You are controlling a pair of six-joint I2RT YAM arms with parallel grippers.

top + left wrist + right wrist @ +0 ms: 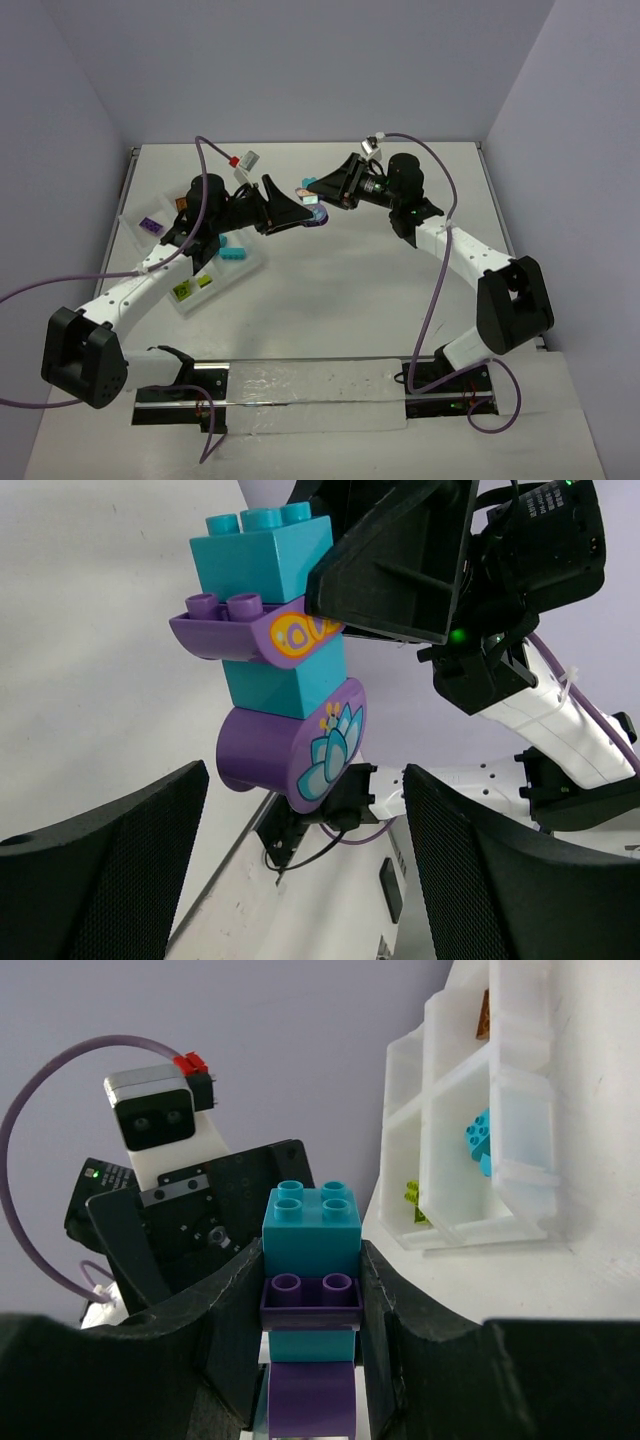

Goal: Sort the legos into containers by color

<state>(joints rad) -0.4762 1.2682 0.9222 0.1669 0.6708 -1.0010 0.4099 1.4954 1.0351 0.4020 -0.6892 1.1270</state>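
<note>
Bolted at the near edge, left arm (130, 290) and right arm (470, 260) reach toward each other over a white table (350, 300). A white tray (525, 1130) lies at the left. The right gripper (314, 190) is clamped on a turquoise-and-purple brick stack (280, 675), held in the air beside the tray. The left gripper (305, 870) gapes wide, gripping nothing, close before the stack. Separate tray compartments hold a purple brick (150, 224), a turquoise brick (233, 252) and a lime brick (204, 282).

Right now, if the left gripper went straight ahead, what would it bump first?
Probably the turquoise-and-purple lego stack held by the right gripper, just ahead of the left gripper; exact depth is unclear.
</note>
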